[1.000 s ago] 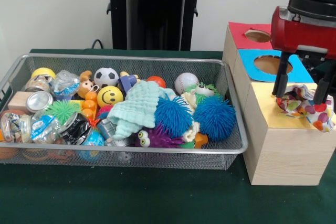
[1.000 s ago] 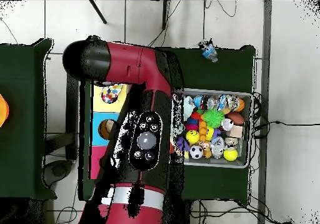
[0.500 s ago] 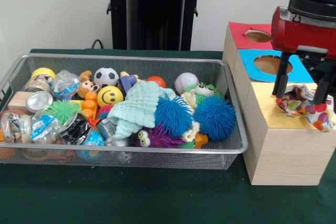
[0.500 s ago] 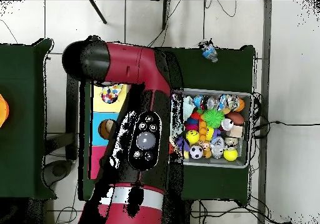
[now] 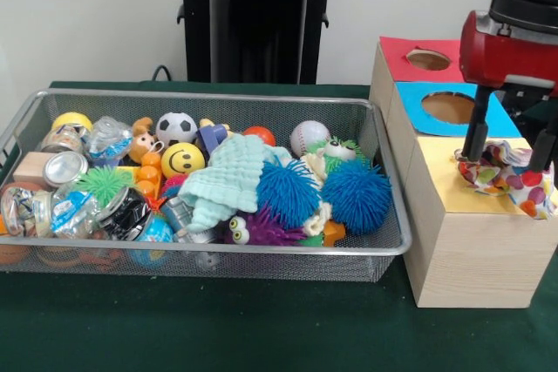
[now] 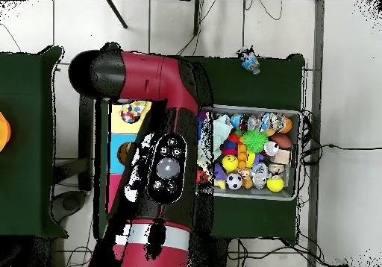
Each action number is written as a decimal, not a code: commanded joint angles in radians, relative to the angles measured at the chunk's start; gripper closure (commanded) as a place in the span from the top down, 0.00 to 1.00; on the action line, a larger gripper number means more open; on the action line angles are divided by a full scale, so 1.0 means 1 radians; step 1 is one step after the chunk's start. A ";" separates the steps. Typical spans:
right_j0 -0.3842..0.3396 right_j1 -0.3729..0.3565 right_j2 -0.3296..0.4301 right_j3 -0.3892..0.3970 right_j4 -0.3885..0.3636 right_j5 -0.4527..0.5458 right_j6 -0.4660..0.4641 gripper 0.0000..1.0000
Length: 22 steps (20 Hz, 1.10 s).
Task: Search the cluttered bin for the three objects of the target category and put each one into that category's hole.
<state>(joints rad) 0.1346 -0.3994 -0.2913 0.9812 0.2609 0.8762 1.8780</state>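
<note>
Gripper (image 5: 510,150) over the yellow section of the wooden box (image 5: 475,250), two dark fingers (image 5: 476,135) spread wide, one at each end of the spotted cloth (image 5: 507,177). Fingers stand at the cloth's edges; cannot tell whether they touch it, no grip visible. Cloth lies crumpled on the yellow top, long axis running left-right in front view, right end drooping over the box edge. It covers the place where a yellow hole would be.

Box top: three coloured sections, red (image 5: 410,60) farthest, blue (image 5: 449,108) middle, yellow (image 5: 453,187) nearest. Two round holes visible, one in red, one in blue.

Wire bin (image 5: 209,260) sits just left of the box, on dark green table cover (image 5: 218,328). Contents packed tight. Count: two blue spiky balls (image 5: 357,195), one green spiky ball (image 5: 103,184), one purple fuzzy toy with eyes (image 5: 253,231), one pale green knitted cloth (image 5: 228,176), one yellow smiley ball (image 5: 182,159), one soccer ball (image 5: 177,127), one baseball (image 5: 309,137), at least one metal can (image 5: 64,167).

Overhead: red and black arm (image 6: 160,167) crosses box and bin edge; tiled floor (image 6: 343,77) around the table
</note>
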 commanded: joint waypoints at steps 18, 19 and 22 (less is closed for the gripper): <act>0.023 0.059 0.037 0.062 -0.018 -0.066 0.200 1.00; 0.023 0.059 0.037 0.063 -0.018 -0.065 0.200 1.00; 0.020 0.061 0.041 0.056 -0.018 -0.061 0.192 1.00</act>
<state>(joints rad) 0.1676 -0.3695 -0.2913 0.9811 0.2549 0.8365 1.8780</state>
